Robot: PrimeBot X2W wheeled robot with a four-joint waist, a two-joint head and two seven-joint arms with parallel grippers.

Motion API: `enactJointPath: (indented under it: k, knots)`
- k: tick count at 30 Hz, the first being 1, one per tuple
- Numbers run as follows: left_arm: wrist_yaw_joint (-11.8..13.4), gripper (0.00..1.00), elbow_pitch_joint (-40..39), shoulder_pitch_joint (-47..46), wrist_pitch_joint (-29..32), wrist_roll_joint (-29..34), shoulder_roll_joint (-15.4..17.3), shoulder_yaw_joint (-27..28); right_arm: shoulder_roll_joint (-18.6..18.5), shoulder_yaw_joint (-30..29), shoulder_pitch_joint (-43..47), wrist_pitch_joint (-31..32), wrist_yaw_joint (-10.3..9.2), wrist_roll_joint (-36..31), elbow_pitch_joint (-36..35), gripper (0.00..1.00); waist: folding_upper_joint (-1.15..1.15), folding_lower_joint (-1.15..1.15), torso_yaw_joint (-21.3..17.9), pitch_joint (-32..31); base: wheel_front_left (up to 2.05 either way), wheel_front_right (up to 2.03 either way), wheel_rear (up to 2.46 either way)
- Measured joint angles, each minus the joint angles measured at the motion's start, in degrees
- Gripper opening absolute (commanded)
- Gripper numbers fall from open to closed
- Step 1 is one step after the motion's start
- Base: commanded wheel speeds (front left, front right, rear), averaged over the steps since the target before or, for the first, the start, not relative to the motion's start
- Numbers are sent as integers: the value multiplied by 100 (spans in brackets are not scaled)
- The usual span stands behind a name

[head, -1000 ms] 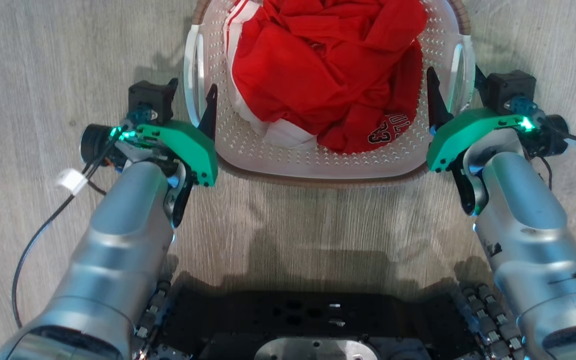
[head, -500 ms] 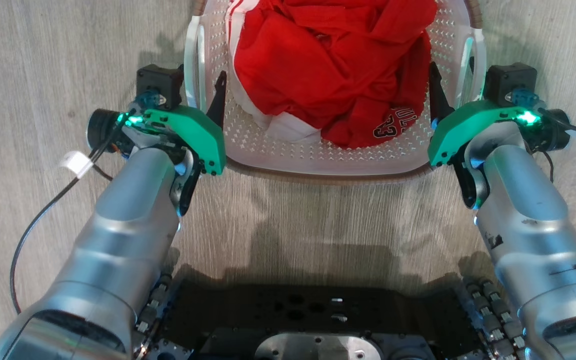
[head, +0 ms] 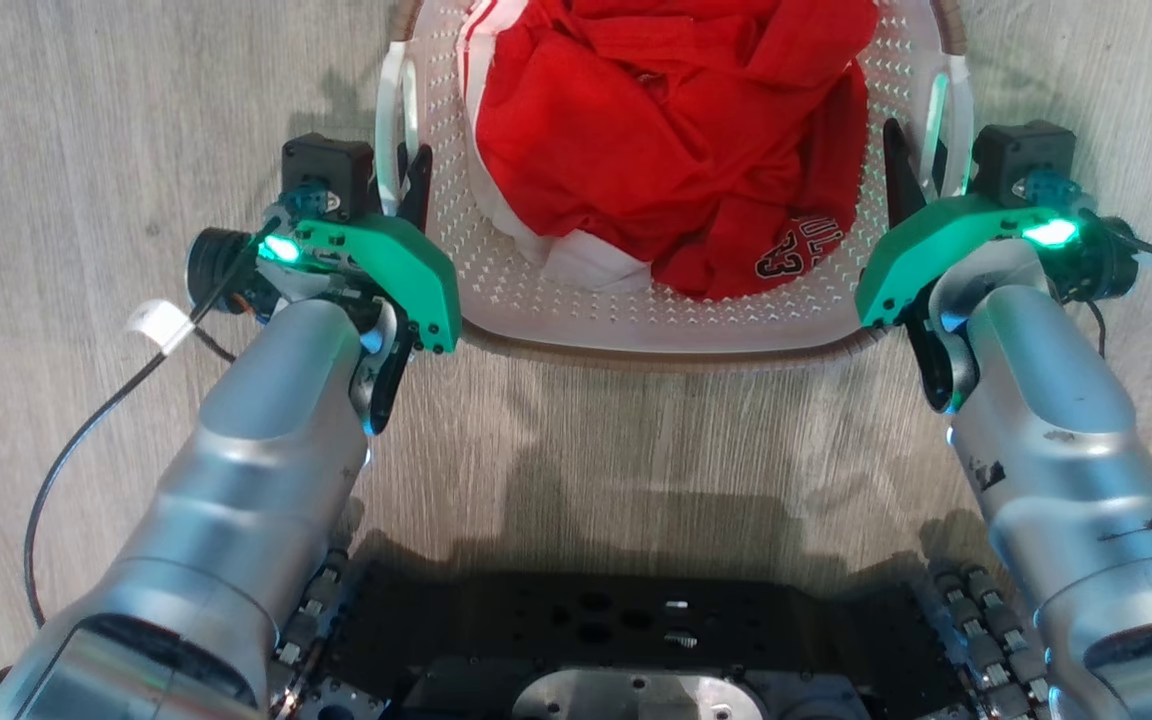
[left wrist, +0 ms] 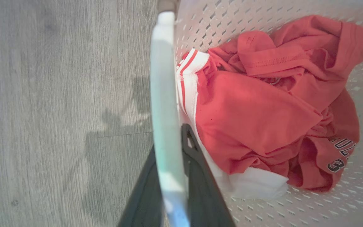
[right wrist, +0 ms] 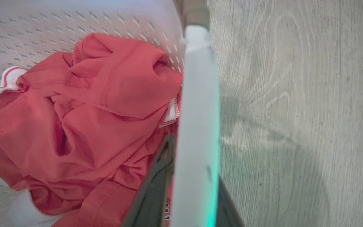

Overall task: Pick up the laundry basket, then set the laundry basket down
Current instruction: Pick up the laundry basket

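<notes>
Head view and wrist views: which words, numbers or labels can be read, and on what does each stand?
"23": dark figures outlined in white, on the red garment in the laundry basket.
"ULL": letters next to the number on the same garment, part of a word; the rest is lost in a fold.
White tag: no writing can be read on it.

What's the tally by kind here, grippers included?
White perforated plastic laundry basket, brown woven-look rim: 1
White plastic side handles, left handle and right handle: 2
Red-and-white fabric clothing heap: 1, garment count unclear
Green grippers with dark fingers, left gripper and right gripper: 2
Total: 6
</notes>
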Motion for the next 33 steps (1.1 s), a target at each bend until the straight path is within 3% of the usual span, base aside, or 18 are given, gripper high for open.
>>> enactJointPath:
  k: [19, 27, 33]
  knots:
    - [55, 0, 175, 260, 2, -411, -7, -403, 10, 216, 42, -41, 1, 326, 620, 0, 0, 0, -69, -558, 0, 0, 0]
    - [46, 0, 457, 499, 2, -769, -11, -773, 41, 638, 164, -41, 1, 831, 1085, 0, 0, 0, -107, -1068, 0, 0, 0]
    - [-13, 0, 758, 768, 38, -1090, -16, -1114, 53, 1274, 335, 40, 1, 1486, 1433, 0, 0, -1, -171, -1525, 0, 0, 0]
